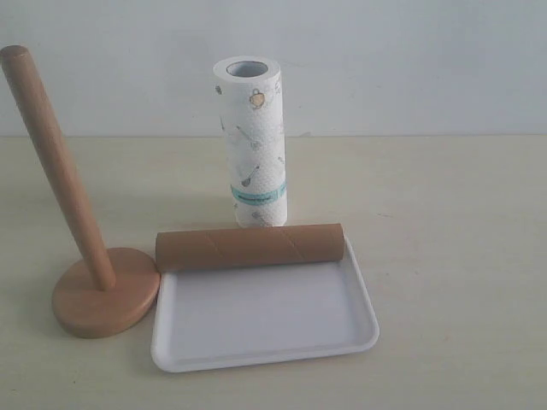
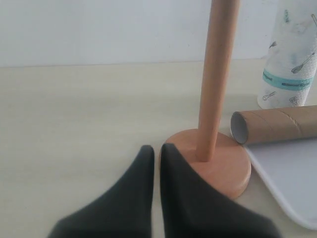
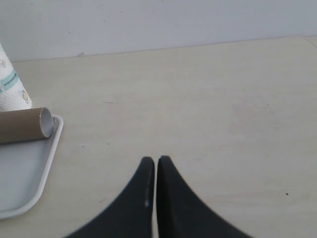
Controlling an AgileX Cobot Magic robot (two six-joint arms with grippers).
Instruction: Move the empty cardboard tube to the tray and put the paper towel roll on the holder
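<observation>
The brown cardboard tube [image 1: 249, 246] lies on its side across the far rim of the white tray [image 1: 265, 320]. Behind it the printed paper towel roll [image 1: 250, 141] stands upright on the table. The wooden holder [image 1: 90, 265] stands left of the tray, its pole bare. Neither gripper shows in the exterior view. My left gripper [image 2: 157, 147] is shut and empty, just short of the holder's base [image 2: 218, 158]. My right gripper [image 3: 156, 159] is shut and empty over bare table, well away from the tube's end [image 3: 29, 124] and the tray's corner [image 3: 34, 173].
The pale tabletop [image 1: 453, 256] runs back to a white wall [image 1: 385, 60]. The holder's base touches or nearly touches the tray's left edge. The roll [image 2: 290, 59] stands just behind the tube [image 2: 277, 124] in the left wrist view.
</observation>
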